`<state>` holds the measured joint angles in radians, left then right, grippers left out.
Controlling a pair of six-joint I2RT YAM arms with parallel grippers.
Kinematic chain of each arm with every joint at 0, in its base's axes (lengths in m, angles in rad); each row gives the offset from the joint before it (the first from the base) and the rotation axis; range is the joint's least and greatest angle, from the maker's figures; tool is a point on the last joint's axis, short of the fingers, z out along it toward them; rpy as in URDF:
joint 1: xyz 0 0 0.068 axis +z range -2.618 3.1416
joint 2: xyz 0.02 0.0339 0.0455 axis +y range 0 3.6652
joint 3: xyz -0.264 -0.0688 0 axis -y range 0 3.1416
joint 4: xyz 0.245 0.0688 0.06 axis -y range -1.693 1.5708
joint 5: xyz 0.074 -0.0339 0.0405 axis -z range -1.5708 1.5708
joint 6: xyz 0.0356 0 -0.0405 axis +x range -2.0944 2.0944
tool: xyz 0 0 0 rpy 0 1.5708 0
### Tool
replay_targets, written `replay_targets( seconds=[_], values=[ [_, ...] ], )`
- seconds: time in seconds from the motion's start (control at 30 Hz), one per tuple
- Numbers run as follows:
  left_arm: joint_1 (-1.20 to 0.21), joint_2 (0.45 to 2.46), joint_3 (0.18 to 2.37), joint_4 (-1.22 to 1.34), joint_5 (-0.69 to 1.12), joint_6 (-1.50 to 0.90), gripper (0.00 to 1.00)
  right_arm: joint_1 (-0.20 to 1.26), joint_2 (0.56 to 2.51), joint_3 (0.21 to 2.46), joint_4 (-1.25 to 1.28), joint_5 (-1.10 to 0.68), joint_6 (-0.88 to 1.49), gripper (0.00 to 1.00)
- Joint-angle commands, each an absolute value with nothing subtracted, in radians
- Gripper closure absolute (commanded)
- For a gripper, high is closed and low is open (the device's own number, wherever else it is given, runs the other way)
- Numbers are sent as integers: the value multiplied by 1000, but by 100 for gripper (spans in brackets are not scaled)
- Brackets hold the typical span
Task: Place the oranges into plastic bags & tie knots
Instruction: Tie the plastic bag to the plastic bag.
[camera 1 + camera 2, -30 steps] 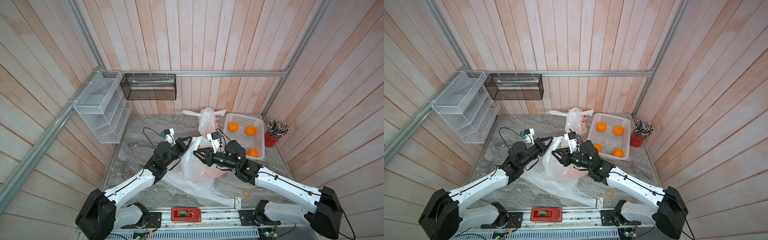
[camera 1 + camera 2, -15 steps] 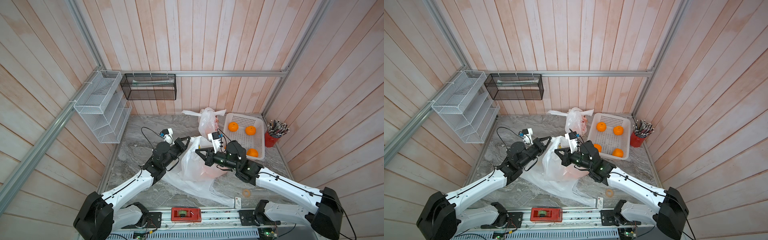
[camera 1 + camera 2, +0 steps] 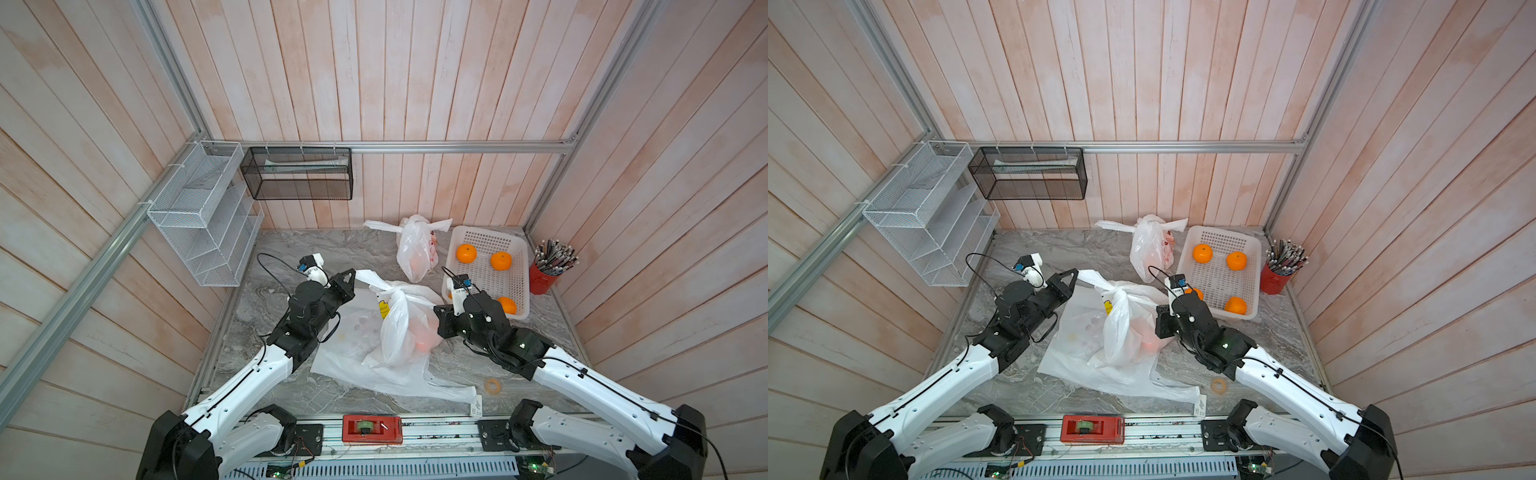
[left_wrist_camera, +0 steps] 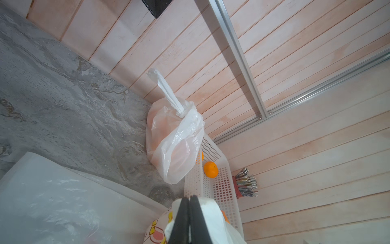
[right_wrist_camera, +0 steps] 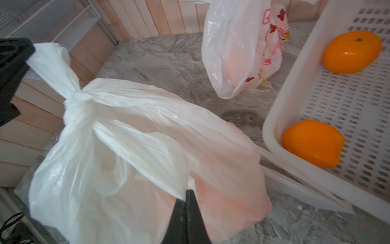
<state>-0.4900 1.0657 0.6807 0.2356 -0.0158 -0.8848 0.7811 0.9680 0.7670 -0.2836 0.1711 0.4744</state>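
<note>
A plastic bag [image 3: 399, 332] with oranges showing faintly through it stands mid-table. Its handle strips cross in a knot [image 3: 391, 293] [image 5: 78, 97]. My left gripper [image 3: 351, 275] [image 4: 189, 199] is shut on the strip running left. On the other side, my right gripper [image 3: 436, 316] [image 5: 187, 193] is shut on the strip running right. A second bag [image 3: 415, 253] [image 4: 175, 143] stands tied at the back. Loose oranges [image 3: 466, 253] [image 3: 500, 260] [image 3: 507, 305] lie in the white basket [image 3: 519, 282]. An empty bag [image 3: 353, 357] lies flat beneath the middle one.
A red cup of pencils [image 3: 548, 274] stands right of the basket. A tape ring [image 3: 493, 385] lies near the front right. A white wire rack [image 3: 203, 224] and a black mesh basket [image 3: 299, 174] hang on the walls. A red tape dispenser [image 3: 372, 429] sits on the front rail.
My right gripper has closed on its strip and drawn back to the right. The left gripper has pulled its strip to the left, so the two strips now run taut from the knot.
</note>
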Motion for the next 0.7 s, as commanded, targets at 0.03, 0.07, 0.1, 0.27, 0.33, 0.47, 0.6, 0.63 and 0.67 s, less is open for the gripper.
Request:
replay_targets(
  seconds=[0.03, 0.07, 0.1, 0.27, 0.33, 0.47, 0.6, 0.63, 0.67],
  values=[
    [-475, 1066, 643, 256, -63, -789, 100, 730, 896, 730, -303, 26, 344, 100],
    [-475, 1067, 632, 285, -39, -785, 100, 722, 878, 724, -275, -54, 308, 100],
    [-476, 1070, 623, 306, -16, -788, 100, 717, 865, 719, -251, -148, 263, 100],
    [-494, 1099, 641, 340, 39, -787, 100, 716, 850, 724, -233, -264, 70, 41],
    [-503, 1109, 652, 339, 41, -787, 100, 715, 871, 742, -242, -260, 7, 28],
    [-511, 1124, 665, 338, 42, -788, 100, 716, 955, 784, -234, -293, -43, 19],
    [-515, 1127, 663, 338, 37, -795, 100, 716, 1036, 786, -230, -283, -68, 21],
    [-515, 1127, 663, 337, 35, -796, 100, 716, 1047, 781, -222, -281, -77, 21],
    [-515, 1127, 663, 337, 35, -795, 100, 716, 1060, 777, -206, -279, -82, 21]
  ],
)
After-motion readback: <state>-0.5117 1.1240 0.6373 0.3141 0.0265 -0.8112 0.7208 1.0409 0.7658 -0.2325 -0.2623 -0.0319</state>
